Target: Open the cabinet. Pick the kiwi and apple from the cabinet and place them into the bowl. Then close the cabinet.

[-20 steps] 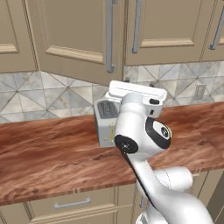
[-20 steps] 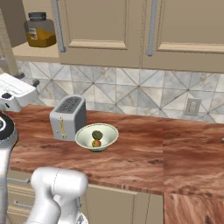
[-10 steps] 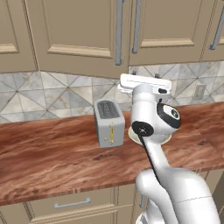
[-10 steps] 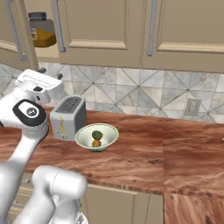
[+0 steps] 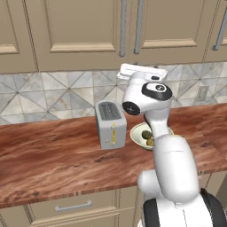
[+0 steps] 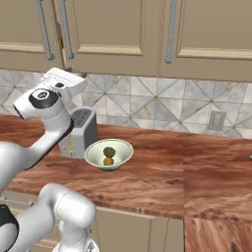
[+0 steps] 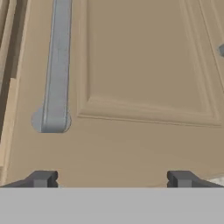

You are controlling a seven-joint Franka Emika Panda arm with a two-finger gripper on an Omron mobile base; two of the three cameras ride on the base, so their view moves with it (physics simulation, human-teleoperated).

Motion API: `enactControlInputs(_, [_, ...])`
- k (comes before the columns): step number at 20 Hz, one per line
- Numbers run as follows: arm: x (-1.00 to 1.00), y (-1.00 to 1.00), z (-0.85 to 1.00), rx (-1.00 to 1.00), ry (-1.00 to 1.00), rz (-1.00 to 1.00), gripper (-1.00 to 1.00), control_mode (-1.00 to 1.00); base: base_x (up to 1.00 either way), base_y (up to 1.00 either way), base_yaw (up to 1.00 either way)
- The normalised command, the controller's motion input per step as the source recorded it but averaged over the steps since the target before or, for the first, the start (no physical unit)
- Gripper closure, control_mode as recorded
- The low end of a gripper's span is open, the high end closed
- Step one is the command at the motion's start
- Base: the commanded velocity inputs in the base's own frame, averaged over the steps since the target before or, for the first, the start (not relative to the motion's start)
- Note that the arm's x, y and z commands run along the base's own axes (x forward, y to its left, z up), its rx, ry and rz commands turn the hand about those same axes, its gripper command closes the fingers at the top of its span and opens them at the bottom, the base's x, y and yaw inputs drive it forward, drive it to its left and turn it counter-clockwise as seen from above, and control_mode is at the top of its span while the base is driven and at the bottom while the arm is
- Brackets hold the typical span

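Jaws spread wide and empty in front of the nearly shut cabinet point(image 5: 111, 31), fruit in the bowl point(image 6: 109, 154).

My hand camera looks straight at a tan raised-panel door with the lower end of its silver bar handle point(image 7: 56, 70) at upper left; the gripper point(image 7: 111, 178) holds nothing, both tips well apart. On the counter point(image 6: 197, 167), the kiwi point(image 6: 109, 151) and the apple point(image 6: 108, 160) lie together in the bowl, just beside the silver toaster point(image 5: 110, 124). From both base cameras I see the right door closed and the left one still slightly ajar, handles meeting at the middle.
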Motion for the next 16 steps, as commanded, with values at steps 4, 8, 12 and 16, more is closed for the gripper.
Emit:
enactControlInputs(4, [1.0, -0.03, -0.17, 0.0, 0.05, -0.15, -1.0, -1.0, 0.0, 0.0, 0.0])
enactControlInputs(8, [1.0, 0.0, -0.08, 0.0, 0.08, -0.15, -1.0, -1.0, 0.0, 0.0, 0.0])
enactControlInputs(12, [0.64, 0.0, 0.09, 0.09, 0.14, 0.01, -1.0, -1.0, 0.0, 0.0, 0.0])
enactControlInputs(16, [-0.18, 0.0, 0.16, 0.09, 0.11, 0.21, -1.0, -1.0, 0.0, 0.0, 0.0])
